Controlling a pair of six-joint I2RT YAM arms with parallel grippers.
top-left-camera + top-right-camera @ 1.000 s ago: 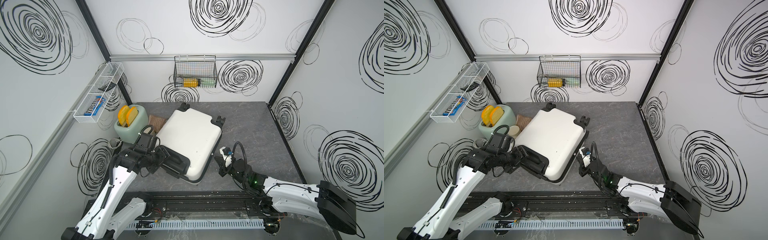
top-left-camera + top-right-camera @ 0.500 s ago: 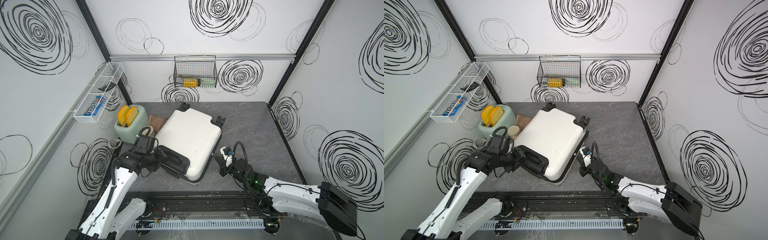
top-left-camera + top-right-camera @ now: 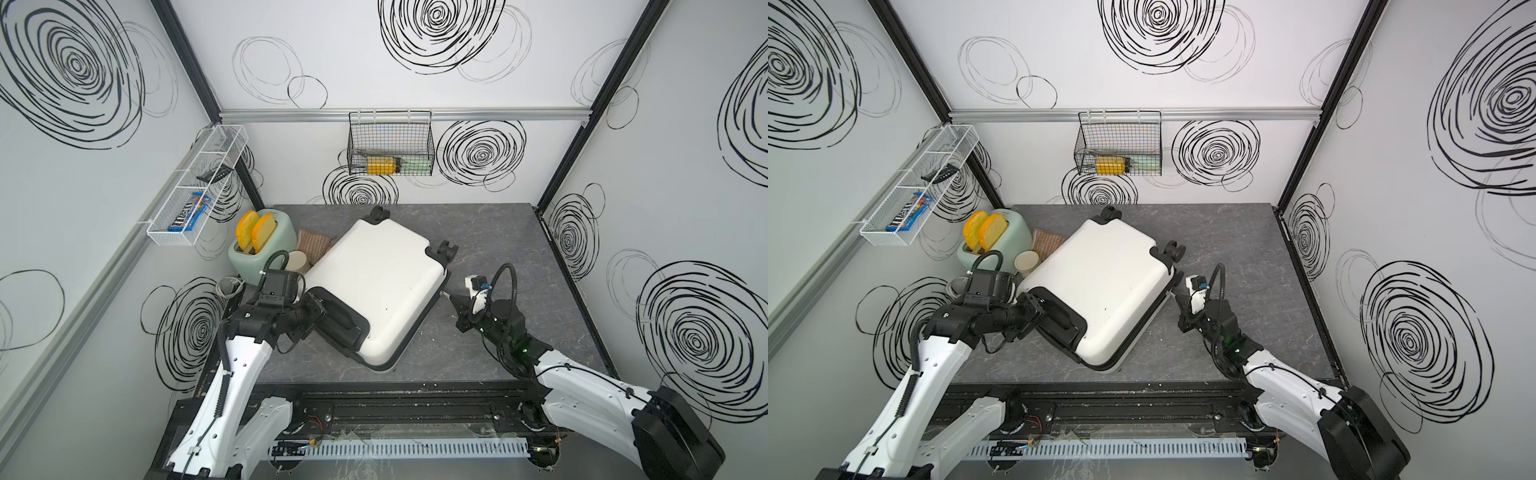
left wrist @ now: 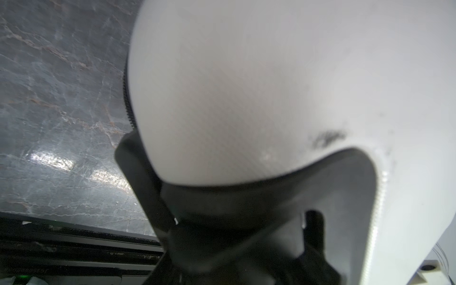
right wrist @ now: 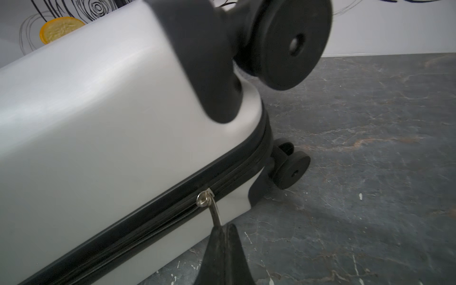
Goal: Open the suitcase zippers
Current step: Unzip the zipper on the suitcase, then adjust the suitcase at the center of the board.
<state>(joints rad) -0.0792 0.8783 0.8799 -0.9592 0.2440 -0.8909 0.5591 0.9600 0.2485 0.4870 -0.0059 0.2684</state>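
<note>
Suitcase (image 3: 374, 282) x1; R gripper (image 5: 223, 226) pinching 1 zip pull (image 5: 214, 209); L gripper (image 3: 318, 308) at handle (image 3: 345, 324), opening unclear.

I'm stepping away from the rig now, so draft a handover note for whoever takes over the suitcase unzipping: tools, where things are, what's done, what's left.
Left tool: at the black handle of the suitcase; whether it grips is unclear.
Right tool: shut on the zipper pull, on the side near the wheels.
Suitcase: flat on the table, lid down.
Done: pull caught.
Left: run the zippers round the seam; how far they are open already cannot be told.
</note>
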